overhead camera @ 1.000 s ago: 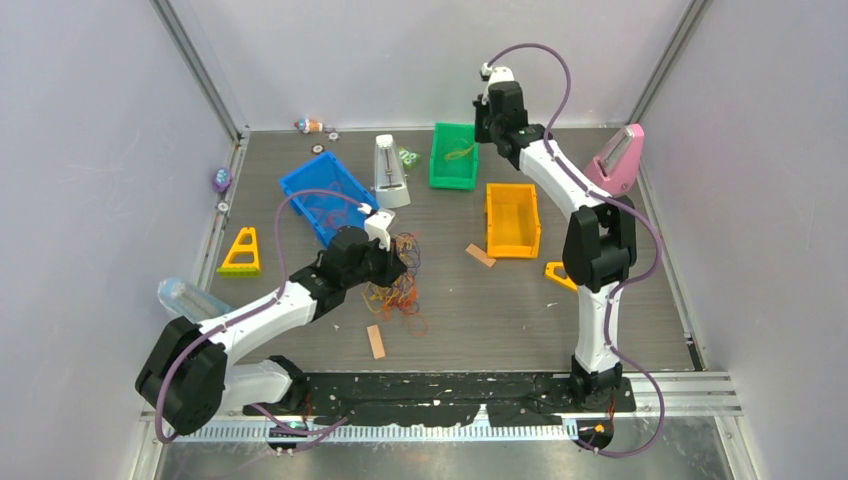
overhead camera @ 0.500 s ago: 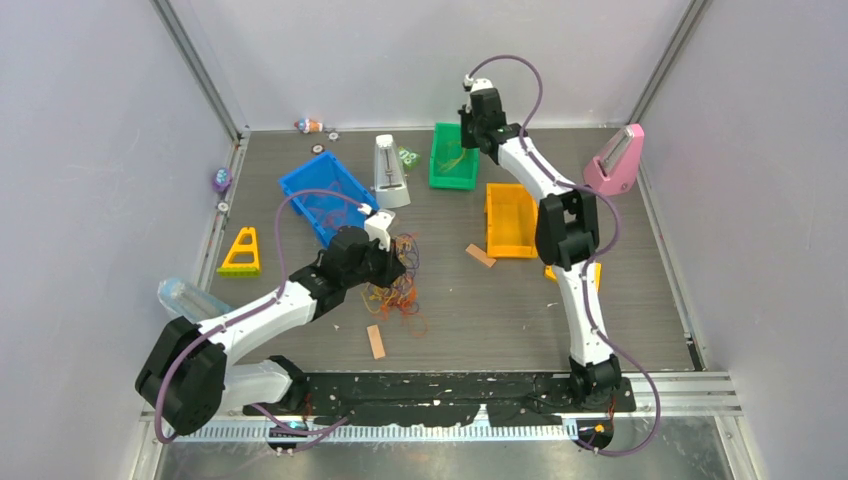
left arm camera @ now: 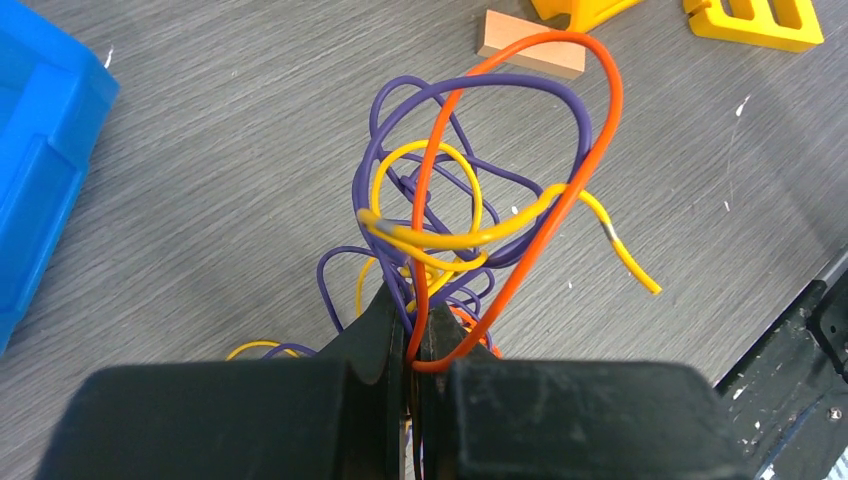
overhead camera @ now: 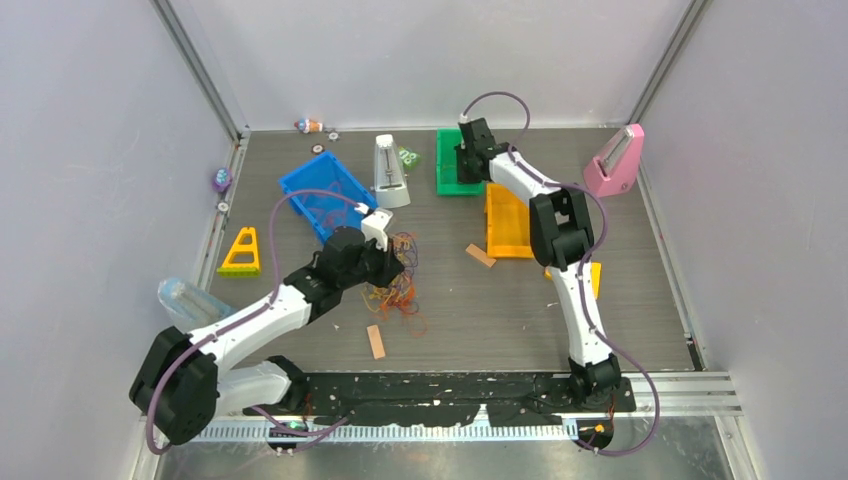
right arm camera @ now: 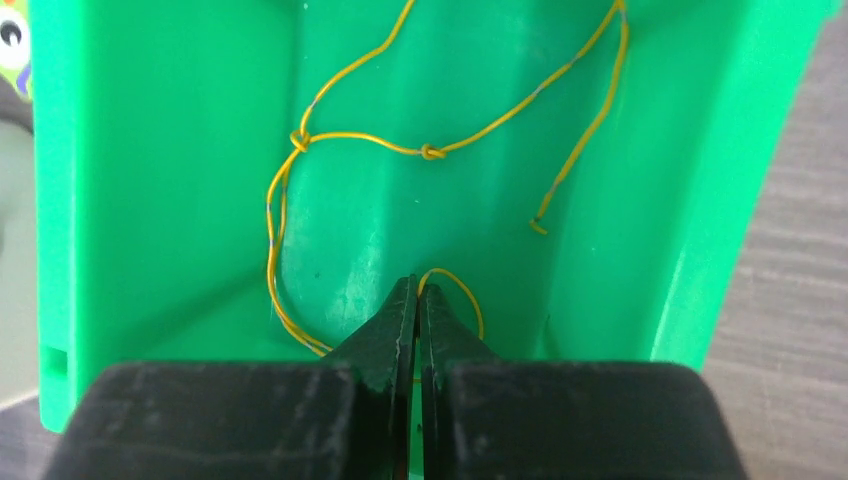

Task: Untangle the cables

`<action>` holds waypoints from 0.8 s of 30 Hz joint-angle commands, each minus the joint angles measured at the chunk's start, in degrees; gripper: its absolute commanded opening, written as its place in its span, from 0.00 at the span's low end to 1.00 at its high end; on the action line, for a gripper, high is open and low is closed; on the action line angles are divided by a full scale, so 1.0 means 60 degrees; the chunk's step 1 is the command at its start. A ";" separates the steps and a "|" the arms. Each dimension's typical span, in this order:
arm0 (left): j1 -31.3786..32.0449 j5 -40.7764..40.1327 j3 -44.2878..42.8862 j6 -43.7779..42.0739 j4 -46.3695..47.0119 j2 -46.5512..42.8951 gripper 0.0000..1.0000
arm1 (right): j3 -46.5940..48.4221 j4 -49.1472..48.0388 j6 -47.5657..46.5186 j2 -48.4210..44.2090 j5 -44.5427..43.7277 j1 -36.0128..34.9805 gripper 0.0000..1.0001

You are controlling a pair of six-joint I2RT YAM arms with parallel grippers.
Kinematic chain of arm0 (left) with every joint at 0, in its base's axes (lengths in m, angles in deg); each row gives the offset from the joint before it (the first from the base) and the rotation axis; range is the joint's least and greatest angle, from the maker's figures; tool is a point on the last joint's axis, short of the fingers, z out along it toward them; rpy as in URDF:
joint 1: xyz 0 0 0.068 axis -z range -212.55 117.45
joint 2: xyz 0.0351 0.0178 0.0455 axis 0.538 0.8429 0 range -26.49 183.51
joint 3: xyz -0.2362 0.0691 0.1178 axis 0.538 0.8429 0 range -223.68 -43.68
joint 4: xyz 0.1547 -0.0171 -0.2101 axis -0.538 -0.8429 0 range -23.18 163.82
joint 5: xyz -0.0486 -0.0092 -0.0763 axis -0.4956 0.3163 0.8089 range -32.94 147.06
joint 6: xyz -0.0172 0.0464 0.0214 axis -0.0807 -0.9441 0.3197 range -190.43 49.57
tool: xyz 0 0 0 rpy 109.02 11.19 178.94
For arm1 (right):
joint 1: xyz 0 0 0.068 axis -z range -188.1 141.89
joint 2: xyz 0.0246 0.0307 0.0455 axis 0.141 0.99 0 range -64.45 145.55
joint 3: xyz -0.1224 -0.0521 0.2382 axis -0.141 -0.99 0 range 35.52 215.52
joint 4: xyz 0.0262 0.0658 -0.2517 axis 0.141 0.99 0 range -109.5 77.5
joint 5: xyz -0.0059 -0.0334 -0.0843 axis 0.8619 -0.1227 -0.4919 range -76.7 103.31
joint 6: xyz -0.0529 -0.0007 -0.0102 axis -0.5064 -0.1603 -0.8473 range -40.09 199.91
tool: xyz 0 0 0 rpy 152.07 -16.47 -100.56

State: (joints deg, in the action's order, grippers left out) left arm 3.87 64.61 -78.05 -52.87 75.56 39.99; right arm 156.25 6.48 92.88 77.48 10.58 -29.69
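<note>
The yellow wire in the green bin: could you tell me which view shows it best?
The right wrist view: the yellow wire lies in the green bin, knots and loose end clear, one loop apparently pinched by the right end effector. From the top external view the arm hides it. The left wrist shows only other cables.

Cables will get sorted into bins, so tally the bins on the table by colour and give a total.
Blue bin: 1
Green bin: 1
Orange bin: 1
Total: 3
</note>
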 commanded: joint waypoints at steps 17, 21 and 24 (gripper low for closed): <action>0.0023 -0.0198 0.0674 0.0146 -0.0667 -0.1819 0.00 | -0.3036 0.0031 0.0509 -0.3950 -0.0213 -0.0972 0.13; 0.0023 -0.0196 0.0644 0.0149 -0.0687 -0.1803 0.00 | -0.1919 0.0853 0.0298 -0.3674 -0.0664 -0.0982 0.46; 0.0025 -0.0184 0.0590 0.0176 -0.0688 -0.1724 0.00 | -0.1683 0.1178 0.0292 -0.3792 -0.1015 -0.0985 0.56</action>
State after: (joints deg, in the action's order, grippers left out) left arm 3.87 63.87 -73.94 -52.43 70.64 30.13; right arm 142.65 9.93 95.09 58.03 8.29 -35.74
